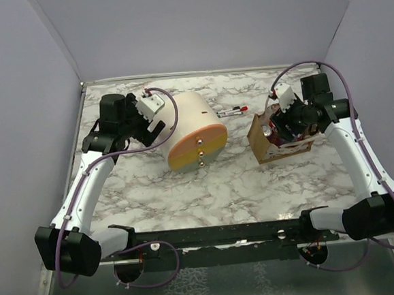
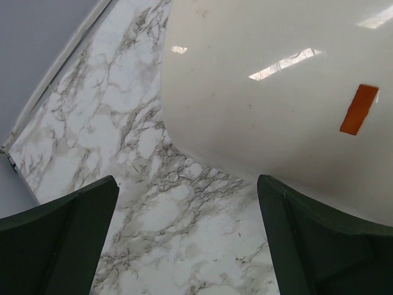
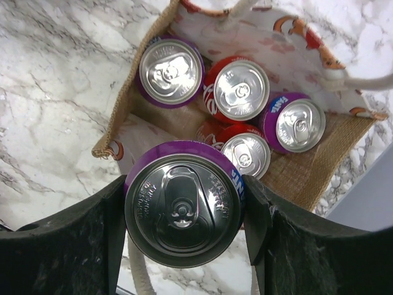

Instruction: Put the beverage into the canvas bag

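Beverage: a purple-rimmed soda can [image 3: 182,212], upright with its pull-tab lid facing the wrist camera. It hangs over the near edge of the canvas bag [image 3: 325,166] and is not yet down inside.
Right tool: your right tool [image 3: 184,200] is clamped on the can, one dark finger pressed to each flank.
Left tool: your left tool [image 2: 187,243] is spread wide with nothing between its fingers. It sits just beside the large cream cylinder [image 2: 276,92], above the counter [image 2: 123,123].
Bag contents: four cans stand upright inside, two purple-rimmed [image 3: 171,70] and two red [image 3: 241,89]. The free room looks to be on the near side, under the held can.
Handling: expect a stiff but thin-walled aluminium can, smooth and likely slippery, with real weight if it is full. Hold it across the middle of the wall, as now, and never by the rim. Squeeze no harder than needed, since the wall dents.
Watch for: the bag's walls are soft and its pale loop handle [image 3: 368,80] hangs loose, so either may catch a finger or fold inward as you lower.
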Available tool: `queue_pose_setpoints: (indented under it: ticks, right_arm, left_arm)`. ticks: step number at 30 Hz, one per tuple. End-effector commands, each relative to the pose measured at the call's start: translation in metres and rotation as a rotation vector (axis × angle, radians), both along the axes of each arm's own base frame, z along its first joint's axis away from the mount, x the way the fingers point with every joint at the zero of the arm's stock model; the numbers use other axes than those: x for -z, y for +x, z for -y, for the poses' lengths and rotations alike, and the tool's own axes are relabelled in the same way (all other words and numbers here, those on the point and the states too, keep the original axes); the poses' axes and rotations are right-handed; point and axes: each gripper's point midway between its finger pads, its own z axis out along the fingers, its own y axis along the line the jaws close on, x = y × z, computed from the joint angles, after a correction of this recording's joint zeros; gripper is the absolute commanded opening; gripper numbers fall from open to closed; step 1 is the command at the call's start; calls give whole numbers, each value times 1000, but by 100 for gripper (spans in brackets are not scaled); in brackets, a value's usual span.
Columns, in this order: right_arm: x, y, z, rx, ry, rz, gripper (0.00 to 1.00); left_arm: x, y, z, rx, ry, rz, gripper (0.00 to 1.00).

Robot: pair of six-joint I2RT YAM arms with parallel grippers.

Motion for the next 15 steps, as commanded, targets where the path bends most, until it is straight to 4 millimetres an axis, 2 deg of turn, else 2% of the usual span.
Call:
queue_pose_setpoints:
  ticks: [1,3,8,15]
  right_arm:
    - [11,-14,8,39,-25,-33,12]
    - [17,-13,7,36,-25,-47,12]
    - [19,-7,-3,1,14,-60,12]
    - [11,6,-15,-16,75,-14,12]
  left_arm:
    - [9,-5,2,2,-17,-13,99]
    - [14,-4,2,2,-16,-20,99]
    - [16,1,4,2,-16,-35,99]
    - [19,5,5,6,-13,-49,99]
